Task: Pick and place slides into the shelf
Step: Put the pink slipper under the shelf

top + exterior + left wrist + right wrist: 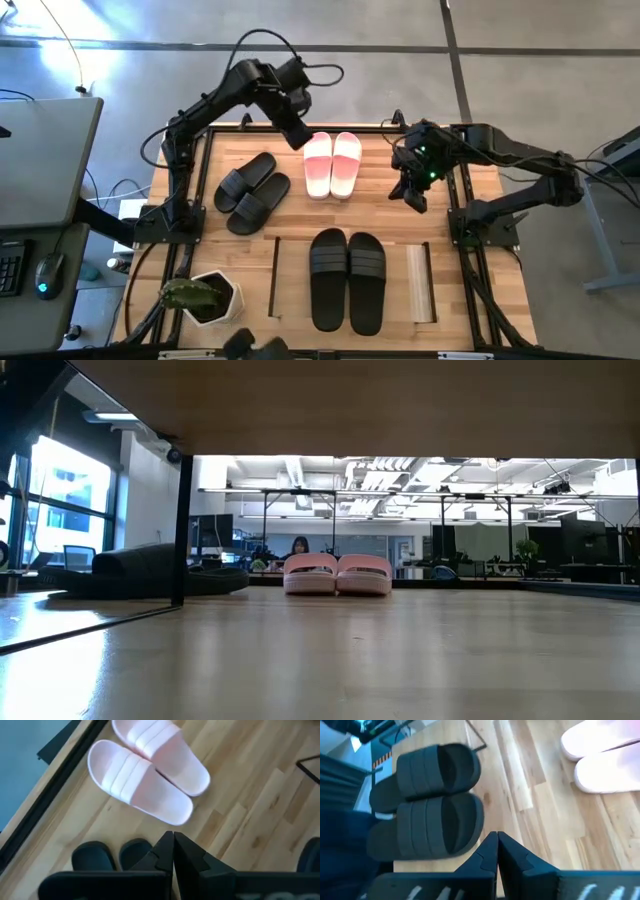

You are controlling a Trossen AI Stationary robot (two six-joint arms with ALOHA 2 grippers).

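The pink pair (332,163) lies side by side near the middle of the surface's (480,215) far edge, soles down. In the low view the same pair (337,573) sits far off on the wood.

One black pair (251,192) lies left of it, toward the far left corner, angled, the two slides touching. The other black pair (347,278) sits near the front edge, on top of the low shelf's wooden board, between its thin black side frames. In the right wrist view this black pair (427,802) lies close ahead of the fingers.

The left end effector (297,135) hangs over the far edge, just left of the pink pair, holding nothing; its fingers (162,852) are pressed together in the left wrist view, with the pink pair (147,767) and the toes of a black pair (112,855) beyond them.

The right end effector (412,190) hovers near the far right corner, right of the pink pair, also with fingers (487,851) pressed together, holding nothing.

A potted cactus (205,296) stands at the front left corner.
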